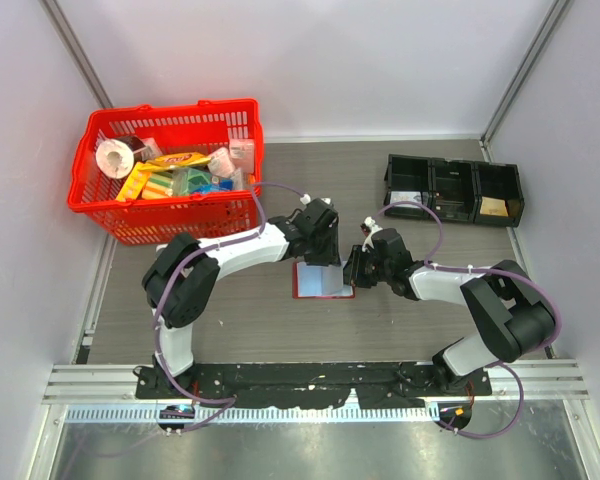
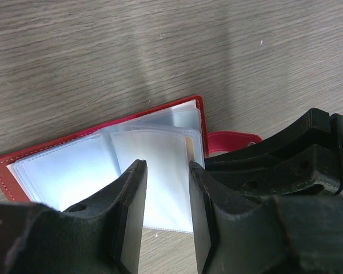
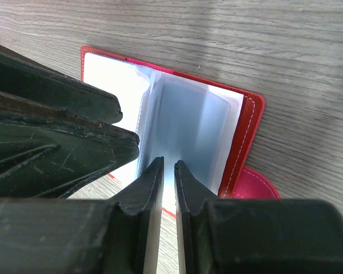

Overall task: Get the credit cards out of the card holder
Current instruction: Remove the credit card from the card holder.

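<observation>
The card holder (image 1: 322,283) lies spread open on the table between the two arms, red-edged with pale blue pockets. In the left wrist view the card holder (image 2: 68,171) shows its clear sleeves, a thin tan card edge (image 2: 189,149) and the red snap tab (image 2: 231,141). My left gripper (image 2: 167,165) is open, its fingers straddling the right-hand sleeve with nothing between them; it also shows in the top view (image 1: 321,260). My right gripper (image 3: 168,162) hovers over the holder (image 3: 194,120), its jaws a narrow slit apart and empty. Its snap tab (image 3: 254,185) is at right.
A big red plastic basket (image 1: 170,108) with packets and tape rolls stands at the back left. A black three-compartment bin (image 1: 455,165) stands at the back right. The left arm's fingers (image 3: 63,131) crowd the holder's left page in the right wrist view.
</observation>
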